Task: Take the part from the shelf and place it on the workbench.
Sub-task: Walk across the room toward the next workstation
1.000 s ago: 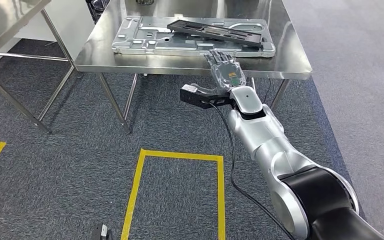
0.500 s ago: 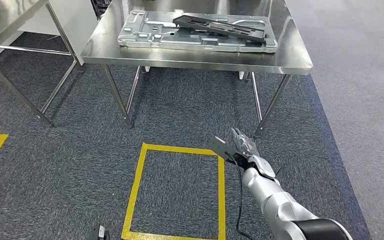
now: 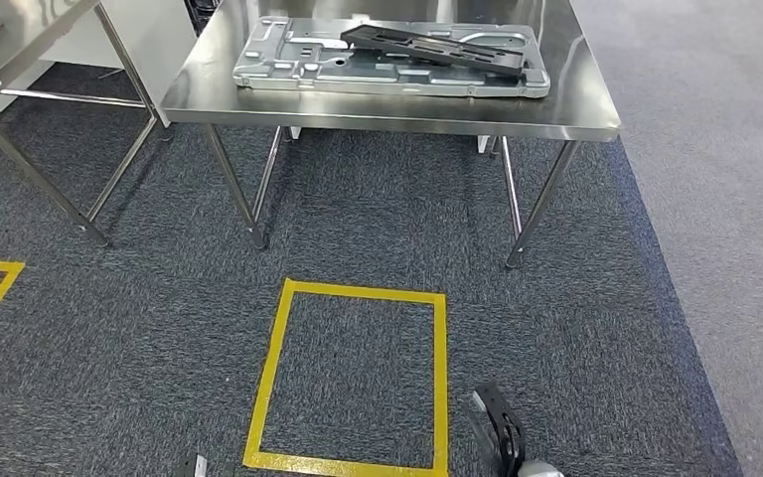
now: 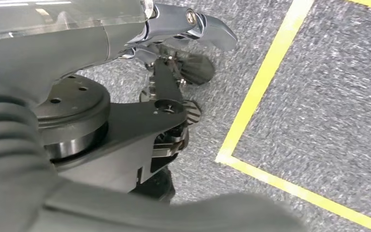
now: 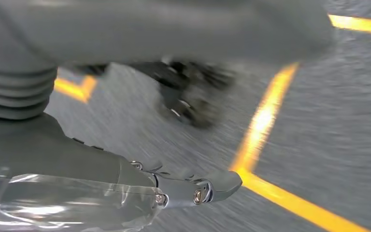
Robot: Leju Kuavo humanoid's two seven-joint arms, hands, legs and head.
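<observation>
Two hands, both empty, both low over the carpet (image 3: 139,298); judging by the bench, the place step looks done.

- left hand (image 4: 169,96): hangs at the side with nothing in it. Fingers (image 4: 193,67) loosely apart, silver thumb tip clear of them. Nothing to carry, so a relaxed hang makes sense.
- steel side table (image 3: 30,25): far off to the left, well beyond the fingers; no role in the task that I can see.
- yellow tape square (image 3: 270,368): on the carpet just beside both sets of fingertips. I read it as a floor marker.
- workbench (image 3: 387,117): well ahead of and above the fingers. Silver panel (image 3: 288,65) lies flat on top. Black part (image 3: 427,47) lies across it, resting on the panel, touched by no hand. Sitting on the panel rather than on bare steel keeps it inboard of the bench edge.
- right hand (image 3: 500,437): well short of the bench. The wrist camera is motion-blurred, but one finger sticks out straight with the thumb well apart from it and nothing between them.

View differences:
- head camera gives the bench, the panel and the part's resting spot; neither wrist camera does.
- wrist cameras give finger posture and how near the tape line is to the fingertips; from the head, the right hand is just a dark sliver.
</observation>
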